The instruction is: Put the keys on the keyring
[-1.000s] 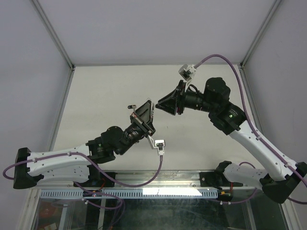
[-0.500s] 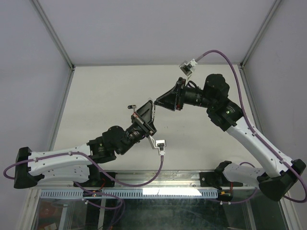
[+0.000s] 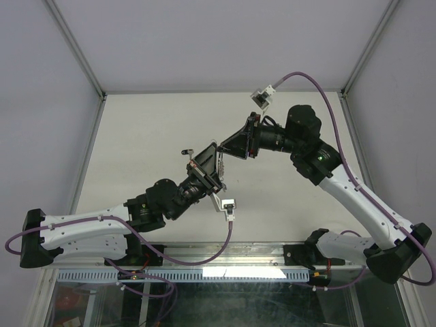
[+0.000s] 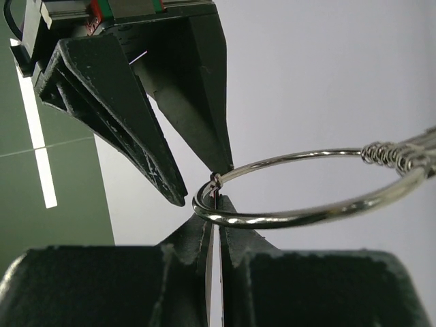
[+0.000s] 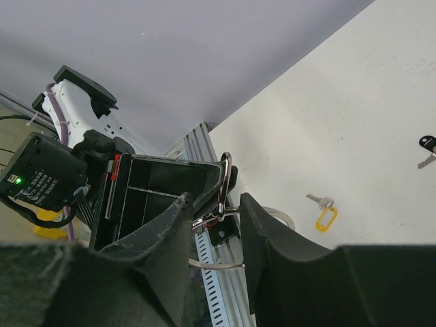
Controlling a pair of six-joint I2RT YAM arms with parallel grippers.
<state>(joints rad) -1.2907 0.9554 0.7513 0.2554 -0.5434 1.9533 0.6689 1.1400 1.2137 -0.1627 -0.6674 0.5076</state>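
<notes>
Keyring (image 4: 272,220) first, on the left: hangs up in the air, off the table (image 5: 354,102), pinched at its near edge by the left gripper (image 4: 214,225), both fingers pressed together on the thin wire. Looks like a firm hold, but with only a tiny bit of wire in the pinch. Carries a bunch of small silver rings (image 4: 385,153) at its far side, seen edge-on.

Moving right: meets the right gripper (image 5: 216,204), spread open with nothing in it, tips just beside a small bump on the wire, maybe the split. Seems ready to pry the ring open or to steady it.

Further right, down on the table: shows the yellow tag key (image 5: 323,218) lying flat and, well apart from it, the black key (image 5: 428,143) at the edge of the right wrist view. Not on the ring yet, either of them, so most of the job left to do.

Could go wrong like this: pushing too hard with the right tips and knocking the ring sideways out of that thin pinch, then dropping it to the table. Could also bump the two grippers together, being so close. Needs a slow, soft touch.
</notes>
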